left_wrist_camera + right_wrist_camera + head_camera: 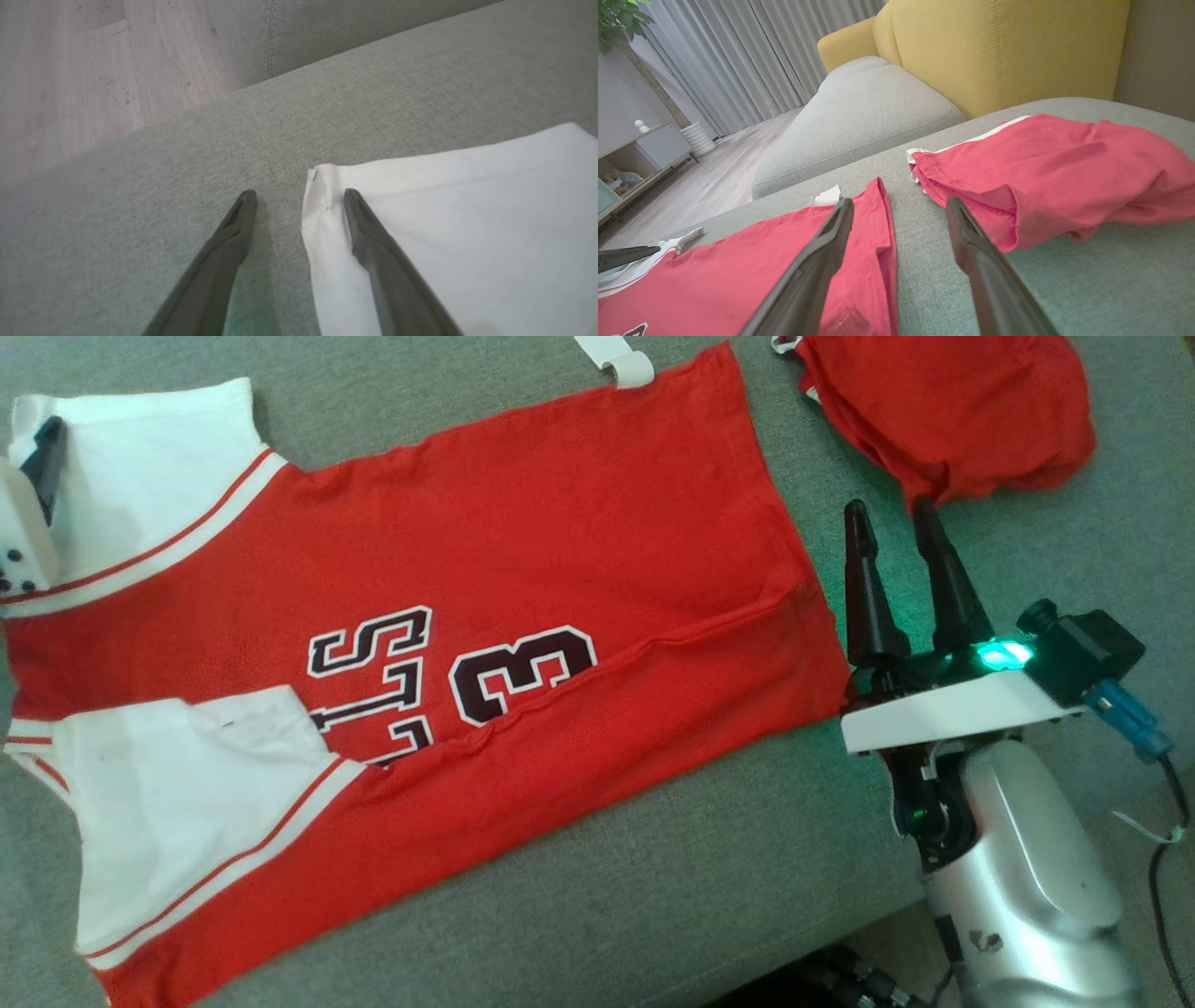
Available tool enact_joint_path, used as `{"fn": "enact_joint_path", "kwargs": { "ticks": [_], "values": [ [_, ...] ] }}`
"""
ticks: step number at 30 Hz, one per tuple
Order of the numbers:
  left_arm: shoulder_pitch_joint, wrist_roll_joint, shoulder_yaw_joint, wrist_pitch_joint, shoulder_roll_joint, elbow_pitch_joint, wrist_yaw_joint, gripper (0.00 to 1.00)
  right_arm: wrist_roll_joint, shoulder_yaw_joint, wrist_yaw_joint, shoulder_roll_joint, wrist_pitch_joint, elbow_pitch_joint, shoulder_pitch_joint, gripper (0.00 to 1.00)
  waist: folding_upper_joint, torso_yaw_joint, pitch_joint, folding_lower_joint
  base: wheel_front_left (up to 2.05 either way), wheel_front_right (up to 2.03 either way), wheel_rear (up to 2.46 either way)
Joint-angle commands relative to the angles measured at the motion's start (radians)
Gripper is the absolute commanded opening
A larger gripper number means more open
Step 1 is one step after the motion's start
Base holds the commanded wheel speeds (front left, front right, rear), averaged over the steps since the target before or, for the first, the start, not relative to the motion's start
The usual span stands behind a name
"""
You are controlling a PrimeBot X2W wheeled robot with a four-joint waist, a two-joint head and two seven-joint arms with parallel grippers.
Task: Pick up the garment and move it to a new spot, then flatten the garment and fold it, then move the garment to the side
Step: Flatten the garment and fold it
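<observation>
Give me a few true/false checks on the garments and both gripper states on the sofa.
1. The red jersey lies spread out on the grey sofa cushion. True.
2. The right gripper is shut on the jersey's hem. False: it is open and holds nothing, beside the hem.
3. A second red garment lies crumpled beyond the right gripper. True.
4. The left gripper has lifted the white sleeve off the cushion. False: it is open, astride the sleeve's edge, and the sleeve lies flat.
</observation>
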Motion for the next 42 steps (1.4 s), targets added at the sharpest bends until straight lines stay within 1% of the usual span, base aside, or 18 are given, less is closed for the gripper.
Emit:
{"fn": "enact_joint_path", "kwargs": {
  "ticks": [1, 2, 3, 5, 6, 9, 12, 15, 17, 19, 22, 26, 29, 32, 36, 42],
  "values": [
    [-0.015, -0.027, 0.000, 0.033, 0.040, -0.015, 0.002, 0.57, -0.006, 0.007, -0.001, -0.002, -0.011, -0.025, -0.007, 1.00, 0.0000, 0.005, -0.005, 0.0000, 0.00, 0.00, 0.00],
    [-0.015, -0.027, 0.000, 0.033, 0.040, -0.015, 0.002, 0.57, -0.006, 0.007, -0.001, -0.002, -0.011, -0.025, -0.007, 1.00, 0.0000, 0.005, -0.005, 0.0000, 0.00, 0.00, 0.00],
    [-0.010, -0.048, -0.009, 0.045, 0.038, -0.024, 0.002, 0.00, -0.009, 0.003, -0.001, -0.002, -0.011, -0.022, -0.008, 1.00, 0.0000, 0.008, -0.009, 0.0000, 0.00, 0.00, 0.00],
    [-0.002, -0.079, -0.025, 0.057, 0.037, -0.045, 0.002, 0.00, -0.017, -0.005, -0.001, -0.002, -0.011, -0.016, -0.013, 1.00, 0.0000, 0.014, -0.019, 0.0000, 0.00, 0.00, 0.00],
    [0.002, -0.093, -0.048, 0.047, 0.044, -0.070, 0.002, 0.00, -0.025, -0.013, -0.001, -0.002, -0.011, -0.011, -0.018, 1.00, 0.0000, 0.022, -0.030, 0.0000, 0.00, 0.00, 0.00],
    [0.002, -0.114, -0.070, 0.007, 0.043, -0.099, 0.002, 0.00, -0.051, -0.020, -0.001, -0.002, -0.011, 0.000, -0.028, 1.00, 0.0000, 0.038, -0.051, 0.0000, 0.00, 0.00, 0.00],
    [-0.003, -0.116, -0.100, -0.057, 0.038, -0.132, 0.002, 0.00, -0.089, -0.031, -0.001, -0.002, -0.010, 0.017, -0.042, 1.00, 0.0000, 0.060, -0.077, 0.0000, 0.00, 0.00, 0.00],
    [-0.012, -0.114, -0.124, -0.132, 0.026, -0.163, 0.002, 0.00, -0.136, -0.054, -0.001, -0.002, 0.014, 0.027, -0.064, 1.00, 0.0000, 0.092, -0.102, 0.0000, 0.00, 0.00, 0.00],
    [-0.017, -0.108, -0.142, -0.180, 0.017, -0.183, 0.002, 0.00, -0.179, -0.061, -0.001, -0.002, 0.062, 0.036, -0.082, 1.00, 0.0000, 0.117, -0.117, 0.0000, 0.00, 0.00, 0.00],
    [-0.019, -0.099, -0.160, -0.220, 0.011, -0.204, 0.002, 0.00, -0.246, -0.071, -0.001, -0.002, 0.128, 0.049, -0.103, 1.00, 0.0000, 0.144, -0.131, 0.0000, 0.00, 0.00, 0.00],
    [-0.015, -0.084, -0.188, -0.275, 0.004, -0.245, 0.002, 0.00, -0.295, -0.099, -0.001, -0.007, 0.219, 0.059, -0.138, 1.00, 0.0000, 0.194, -0.148, 0.0000, 0.00, 0.00, 0.00],
    [-0.003, -0.057, -0.216, -0.338, 0.003, -0.313, 0.002, 0.00, -0.330, -0.126, -0.001, -0.048, 0.330, 0.095, -0.204, 1.00, 0.0000, 0.263, -0.158, 0.0000, 0.00, 0.00, 0.00],
    [0.017, -0.037, -0.228, -0.374, 0.001, -0.372, 0.007, 0.00, -0.339, -0.146, -0.001, -0.081, 0.433, 0.170, -0.248, 1.00, 0.0000, 0.311, -0.160, 0.0000, 0.00, 0.00, 0.00],
    [0.049, -0.023, -0.245, -0.388, 0.001, -0.444, 0.020, 0.00, -0.364, -0.172, -0.001, -0.126, 0.493, 0.260, -0.295, 1.00, 0.0000, 0.351, -0.153, 0.0000, 0.00, 0.00, 0.00],
    [0.081, -0.010, -0.267, -0.381, 0.009, -0.539, 0.039, 0.00, -0.362, -0.215, -0.001, -0.152, 0.522, 0.379, -0.356, 1.00, 0.0000, 0.392, -0.141, 0.0000, 0.00, 0.00, 0.00],
    [0.094, -0.007, -0.278, -0.362, 0.017, -0.646, 0.060, 0.00, -0.392, -0.234, -0.001, -0.185, 0.525, 0.520, -0.439, 1.00, 0.0000, 0.427, -0.119, 0.0000, 0.00, 0.00, 0.00]
  ]
}}
